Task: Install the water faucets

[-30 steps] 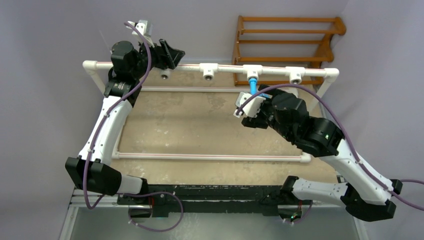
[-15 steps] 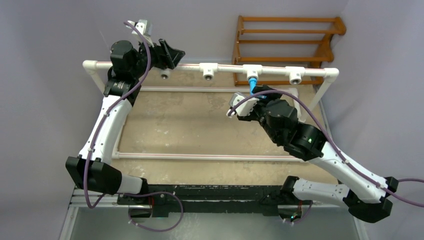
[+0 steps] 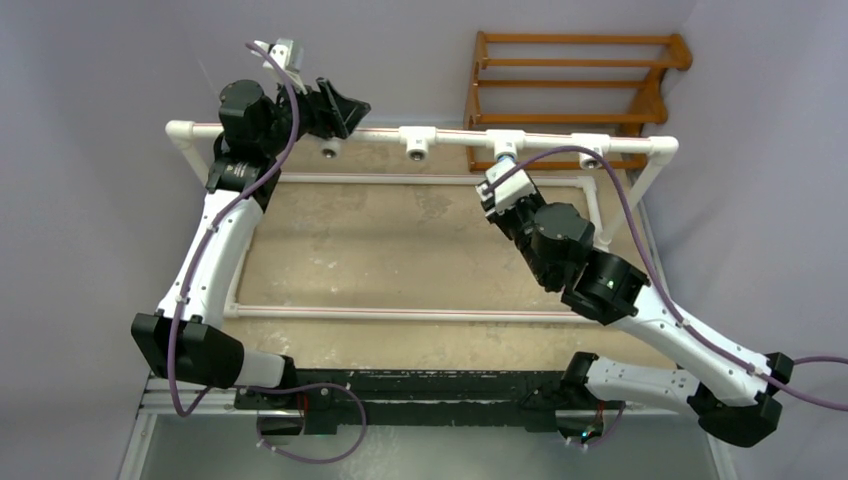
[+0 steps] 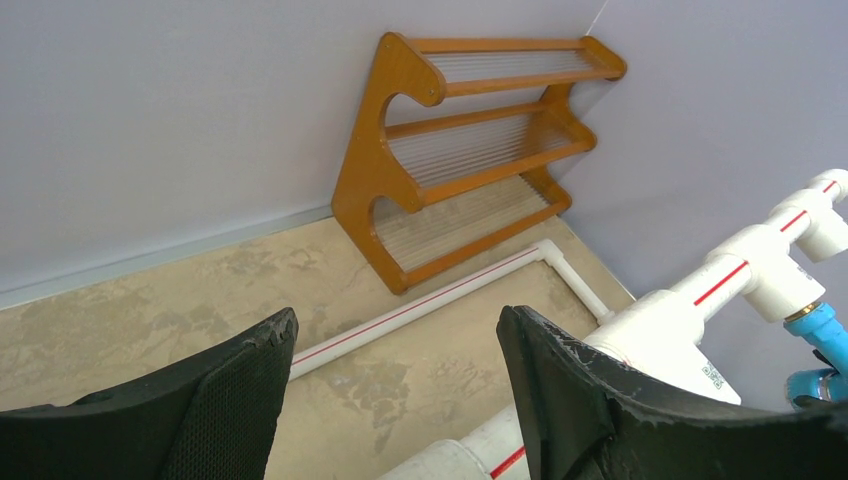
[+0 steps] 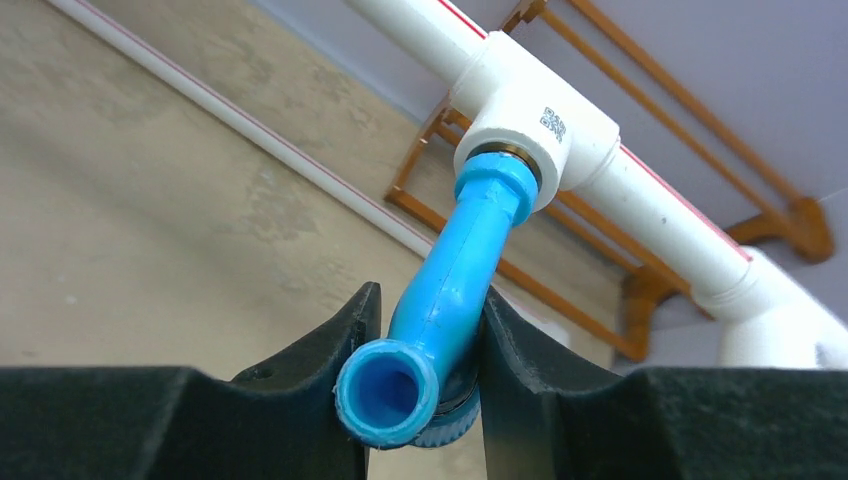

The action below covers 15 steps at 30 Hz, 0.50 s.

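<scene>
Right wrist view: blue faucet (image 5: 455,290) hangs slanted from a white tee fitting (image 5: 540,125), its collar in the tee's mouth, its spout opening facing the camera.
Right side: right claw (image 5: 430,300) is narrowed onto the faucet, one black finger pressed against each flank of the spout.
Faucet place: on the raised pipe rail (image 3: 450,137) along the far edge of the tabletop (image 3: 380,250), right of the middle.
Left side: left claw (image 4: 397,320) spread wide, holding nothing, beside the rail near the far left corner.
Background: wooden rack (image 4: 470,150) against the wall.
</scene>
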### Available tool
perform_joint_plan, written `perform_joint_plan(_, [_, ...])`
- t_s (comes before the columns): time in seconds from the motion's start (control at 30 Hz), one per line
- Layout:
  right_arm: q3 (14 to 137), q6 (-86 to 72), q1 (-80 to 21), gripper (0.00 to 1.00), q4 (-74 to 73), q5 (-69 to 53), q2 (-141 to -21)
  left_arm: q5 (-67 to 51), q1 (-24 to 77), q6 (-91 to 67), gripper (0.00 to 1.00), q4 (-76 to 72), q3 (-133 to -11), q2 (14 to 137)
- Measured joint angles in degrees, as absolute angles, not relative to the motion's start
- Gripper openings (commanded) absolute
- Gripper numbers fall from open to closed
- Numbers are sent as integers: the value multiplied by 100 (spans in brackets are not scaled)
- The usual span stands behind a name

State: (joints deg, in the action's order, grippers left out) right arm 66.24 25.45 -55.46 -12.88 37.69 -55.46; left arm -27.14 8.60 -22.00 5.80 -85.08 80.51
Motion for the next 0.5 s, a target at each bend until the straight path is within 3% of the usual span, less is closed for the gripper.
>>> perform_joint_plan(0.13, [6469, 1105, -5522, 4, -1079, 3778, -5422, -2757, 858, -2209, 73, 631, -8508, 8049])
perform_joint_plan(0.37, [5334, -1752, -5496, 14, 255, 3743, -4637, -2939, 860, -2340, 73, 740, -8512, 8012])
perform_joint_plan(0.5, [4648, -3382, -5496, 36, 1013, 3813, -4185, -3079, 875, -2383, 73, 797, -8512, 7990])
